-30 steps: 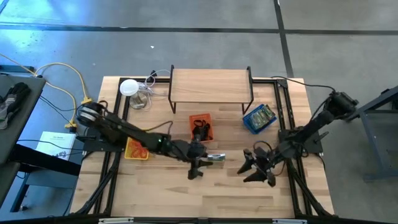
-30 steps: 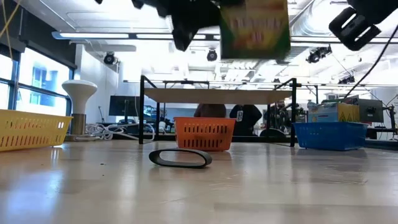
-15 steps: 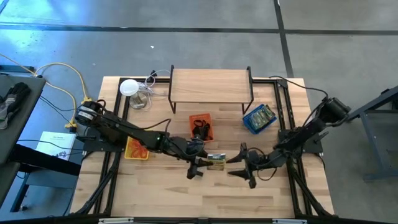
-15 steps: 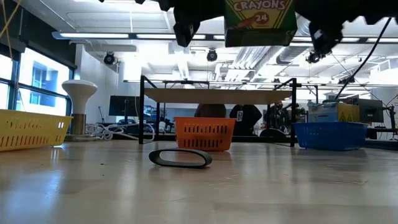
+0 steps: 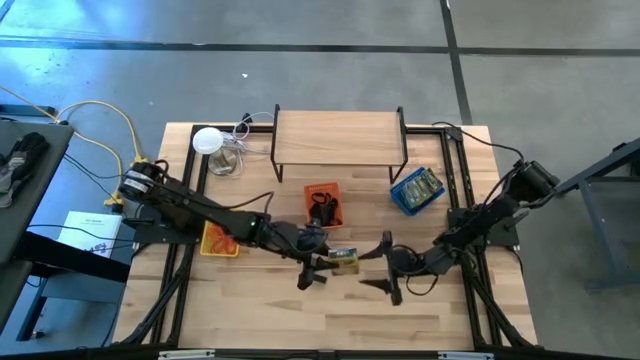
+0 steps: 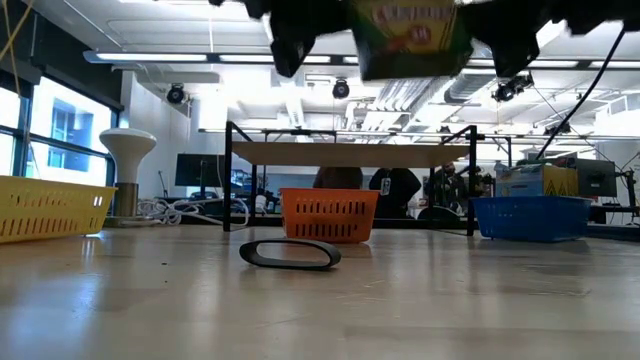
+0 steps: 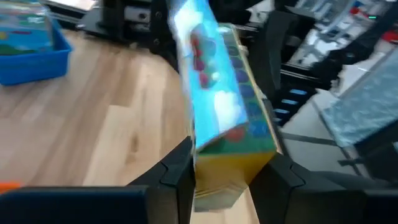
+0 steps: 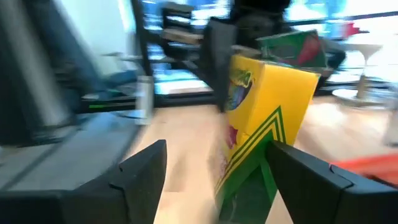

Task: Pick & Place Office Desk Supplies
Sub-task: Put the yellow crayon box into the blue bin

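Observation:
A yellow-and-green crayon box [image 5: 346,261] hangs in the air over the middle of the table, and my left gripper [image 5: 328,262] is shut on it. The low view shows the box [image 6: 405,35] well above the tabletop. My right gripper [image 5: 388,267] stands open just to the box's right, pointing level at it. In the right wrist view the box [image 8: 267,112] sits ahead of the spread fingers, and I see no touch. A black loop [image 6: 290,254] lies flat on the table below. My left gripper pinches the box's near end [image 7: 227,177] between its two fingers [image 7: 177,177], one on each opposite face. The fingers come level from the table's left. The box [image 7: 224,106] sticks out beyond them toward the right gripper, tilted and clear of the table.
An orange tray [image 5: 322,203] with black pieces stands behind the grippers, a blue tray [image 5: 417,190] at the back right and a yellow tray [image 5: 220,240] on the left. A wooden shelf [image 5: 340,135] and a white lamp [image 5: 207,140] stand at the far edge.
My right gripper has gone toward the table's left, up to the crayon box, and has rolled about its pointing line. The box has turned a little in my left gripper, which has stayed in place.

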Available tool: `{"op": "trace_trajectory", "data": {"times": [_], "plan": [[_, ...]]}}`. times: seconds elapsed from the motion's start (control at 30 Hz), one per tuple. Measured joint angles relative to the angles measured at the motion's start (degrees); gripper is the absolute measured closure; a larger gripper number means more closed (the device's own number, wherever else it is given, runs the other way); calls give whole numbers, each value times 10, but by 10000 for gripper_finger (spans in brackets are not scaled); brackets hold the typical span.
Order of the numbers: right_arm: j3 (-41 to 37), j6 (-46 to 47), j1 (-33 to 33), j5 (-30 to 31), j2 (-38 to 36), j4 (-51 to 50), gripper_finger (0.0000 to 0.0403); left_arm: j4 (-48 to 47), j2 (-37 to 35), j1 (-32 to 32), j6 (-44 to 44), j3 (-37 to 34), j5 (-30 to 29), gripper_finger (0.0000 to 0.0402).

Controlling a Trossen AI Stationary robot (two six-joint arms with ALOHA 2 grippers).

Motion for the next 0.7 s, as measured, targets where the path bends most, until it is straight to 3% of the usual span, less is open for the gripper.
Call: {"op": "trace_trajectory", "data": {"times": [0.1, 0.4, 0.7], "plan": [[1, 8, -1, 44, 0, -24, 133, -7, 3, -3, -1, -1, -15, 288], [4, 32, 35, 58, -1, -32, 132, -15, 3, -8, 1, 2, -27, 288], [3, 139, 58, 145, -1, -153, 132, -20, 3, -13, 2, 2, -17, 288]]}}
